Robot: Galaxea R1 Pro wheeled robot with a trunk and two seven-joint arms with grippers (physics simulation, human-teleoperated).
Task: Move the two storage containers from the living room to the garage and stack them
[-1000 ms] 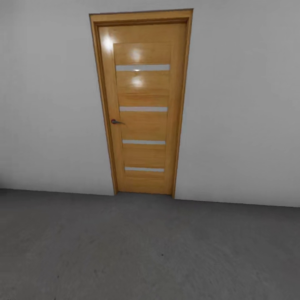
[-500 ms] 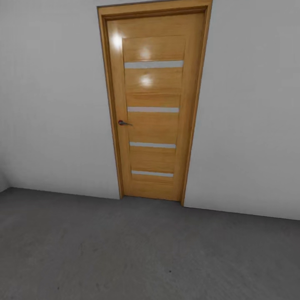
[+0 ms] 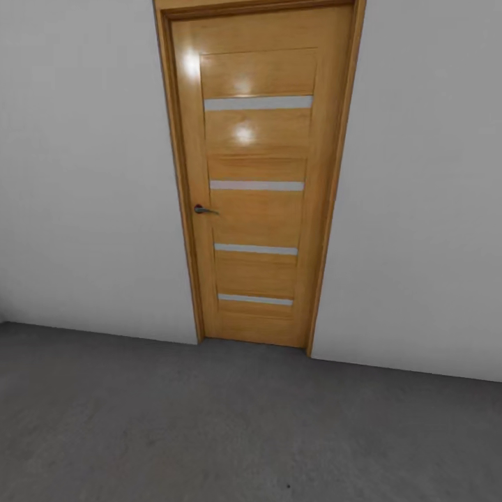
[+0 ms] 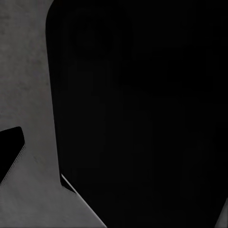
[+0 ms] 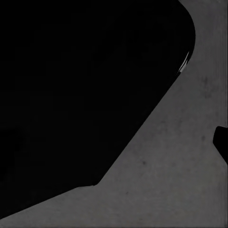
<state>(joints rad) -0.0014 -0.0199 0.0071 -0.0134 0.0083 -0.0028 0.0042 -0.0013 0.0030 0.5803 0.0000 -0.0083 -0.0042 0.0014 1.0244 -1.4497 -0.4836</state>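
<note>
The two orange-red storage containers are out of view. In the head view I face the garage's orange-wood door [image 3: 256, 181], shut, with four frosted strips and a small handle [image 3: 203, 209] on its left side. The rough grey concrete floor [image 3: 209, 432] spreads out below it. In the left wrist view a large black shape [image 4: 137, 109] hangs over concrete, with a small dark tip [image 4: 9, 152] at the edge. A similar black mass [image 5: 80, 90] and a dark tip [image 5: 221, 140] appear over concrete in the right wrist view. Neither view shows how the fingers stand.
Plain white walls [image 3: 84, 174] stand on both sides of the door and meet the concrete a short way ahead. A tiny dark speck [image 3: 287, 485] lies on the floor near the bottom of the head view.
The whole head view has shifted: the door looks larger and its top frame is cut off, so the camera has moved closer. Nothing in the room itself has moved.
</note>
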